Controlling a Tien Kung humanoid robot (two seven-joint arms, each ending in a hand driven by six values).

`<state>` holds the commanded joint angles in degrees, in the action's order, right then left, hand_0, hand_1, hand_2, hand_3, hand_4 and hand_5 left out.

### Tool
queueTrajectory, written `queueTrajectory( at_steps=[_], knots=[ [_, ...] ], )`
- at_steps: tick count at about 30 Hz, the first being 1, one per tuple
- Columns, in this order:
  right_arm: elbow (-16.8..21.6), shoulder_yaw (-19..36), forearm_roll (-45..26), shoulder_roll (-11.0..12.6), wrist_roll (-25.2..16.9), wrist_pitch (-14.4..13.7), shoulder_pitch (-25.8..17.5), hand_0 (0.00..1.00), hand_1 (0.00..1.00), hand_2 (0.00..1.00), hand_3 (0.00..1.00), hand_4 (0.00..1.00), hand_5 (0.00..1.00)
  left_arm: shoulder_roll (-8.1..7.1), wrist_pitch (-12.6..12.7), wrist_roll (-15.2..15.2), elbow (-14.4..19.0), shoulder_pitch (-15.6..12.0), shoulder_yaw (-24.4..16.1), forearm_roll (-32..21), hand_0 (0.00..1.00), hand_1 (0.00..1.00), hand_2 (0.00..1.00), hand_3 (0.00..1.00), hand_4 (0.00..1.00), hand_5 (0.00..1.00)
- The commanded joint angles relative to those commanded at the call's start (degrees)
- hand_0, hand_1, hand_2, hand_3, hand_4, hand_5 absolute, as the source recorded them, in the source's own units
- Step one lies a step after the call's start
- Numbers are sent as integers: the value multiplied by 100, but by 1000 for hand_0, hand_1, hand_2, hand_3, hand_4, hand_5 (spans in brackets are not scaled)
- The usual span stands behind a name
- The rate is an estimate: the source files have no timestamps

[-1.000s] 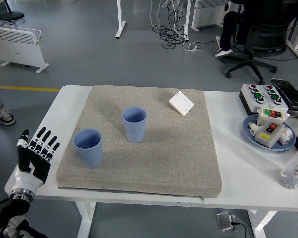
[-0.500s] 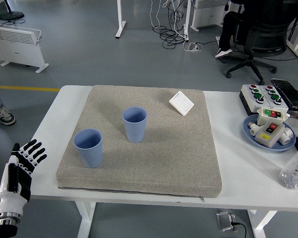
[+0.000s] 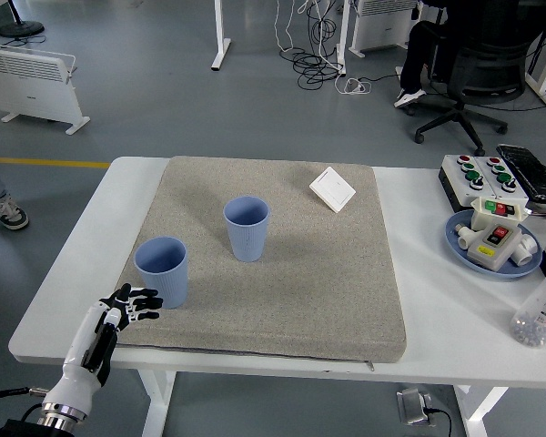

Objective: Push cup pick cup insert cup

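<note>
Left hand (image 3: pixel 109 319) at the desk's (image 3: pixel 64 273) near-left corner, arm coming up from the lower left. Fingers (image 3: pixel 146 296) spread and relaxed, holding nothing; tips point right toward the near cup, just beside its base, whether touching cannot be told. Hand lies over the mat's (image 3: pixel 282 282) near-left corner.

Two blue ribbed cups, both upright, mouths up, on the grey mat. Near cup (image 3: pixel 162 271) sits toward the mat's left edge. Far cup (image 3: pixel 247 228) stands up and right of it, nearer the mat's middle; the two are apart, not touching.

White square switch plate (image 3: pixel 332 188) lies flat near the mat's far-right corner.

Right side of the desk, off the mat: button box (image 3: pixel 484 177) with red and green buttons at the far edge; blue plate (image 3: pixel 462 244) in front of it carrying white parts; clear bottle (image 3: pixel 539 314) with red cap at the right edge, partly cut off.
</note>
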<state>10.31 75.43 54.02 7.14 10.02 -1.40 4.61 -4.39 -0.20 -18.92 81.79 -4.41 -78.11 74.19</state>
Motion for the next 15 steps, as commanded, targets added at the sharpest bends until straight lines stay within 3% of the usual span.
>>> queueTrajectory(
  at_steps=[2, 3, 6, 15],
  knots=[
    [0, -1, -9, -1, -1, 2, 3, 755, 630, 650, 560, 79, 466, 1, -72, 120, -53, 77, 33, 99, 552, 601, 573, 561, 646, 998],
    [0, 1, -4, -1, 0, 2, 8, 755, 630, 650, 560, 79, 465, 8, -171, 246, -112, 148, 55, 204, 630, 639, 604, 575, 645, 998],
    [0, 7, 12, -4, 1, 1, 13, 755, 630, 650, 560, 79, 465, 15, -316, 445, -224, 267, 127, 440, 630, 639, 604, 575, 645, 998],
    [0, 13, -15, -13, 0, 0, 13, 754, 630, 650, 560, 79, 467, -7, -286, 404, -478, 473, 338, 914, 691, 677, 632, 583, 634, 998]
  ],
)
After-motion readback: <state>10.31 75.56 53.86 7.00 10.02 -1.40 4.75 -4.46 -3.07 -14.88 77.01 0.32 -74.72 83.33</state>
